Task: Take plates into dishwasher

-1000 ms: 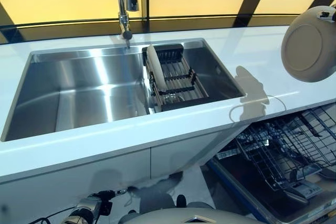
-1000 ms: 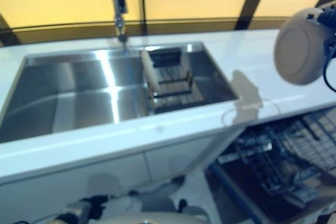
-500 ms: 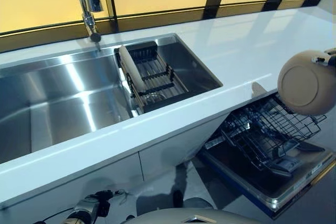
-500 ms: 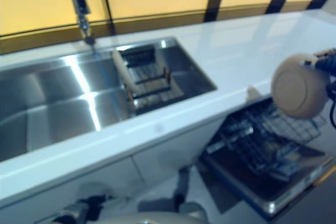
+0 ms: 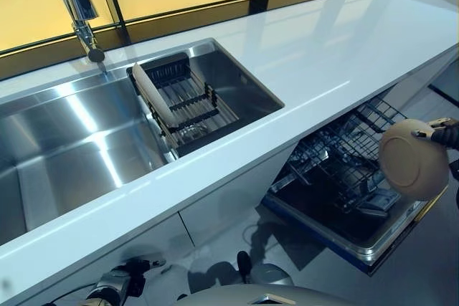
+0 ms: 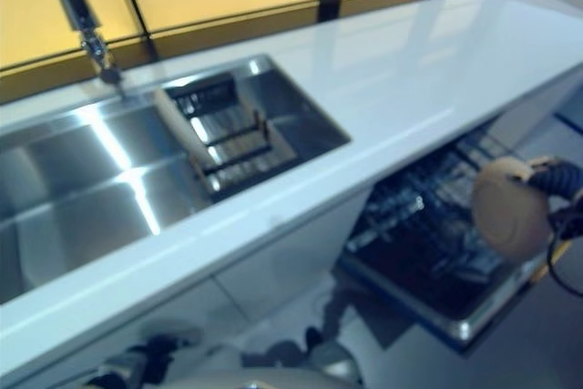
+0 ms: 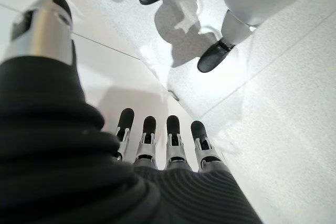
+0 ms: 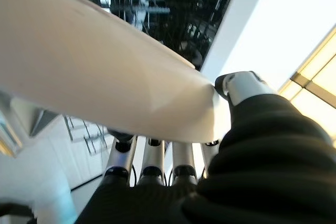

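We look down on a white glossy countertop [image 5: 315, 55] with a wide stainless-steel sink basin [image 5: 64, 148] let into it, under a chrome tap [image 5: 75, 5]. At the basin's right end sits a dark wire drying rack [image 5: 188, 102], and one pale round plate [image 5: 149, 93] stands on edge at the rack's left side; the rest of the rack's slots look bare, as far as we can tell.

Below the counter, to the right, the open dishwasher [image 5: 337, 213] has its door folded down and its dark wire lower basket [image 5: 344, 155] pulled out over the door. We make out wire tines and a small grey insert in it, but no plates that we can be sure of.

Our right hand [image 5: 443, 134] holds a beige round plate [image 5: 412, 159] by its rim, the plate turned on edge with its underside towards us — it hangs in the air over the right part of the pulled-out basket, apart from the wires. In the right wrist view the thumb [image 8: 241, 85] presses on one face of the plate and the fingers [image 8: 149, 163] lie against the other, pinching it.

Our left hand [image 7: 157, 145] hangs low beside the white cabinet front [image 7: 121, 72], fingers straight and spread — holding nothing.
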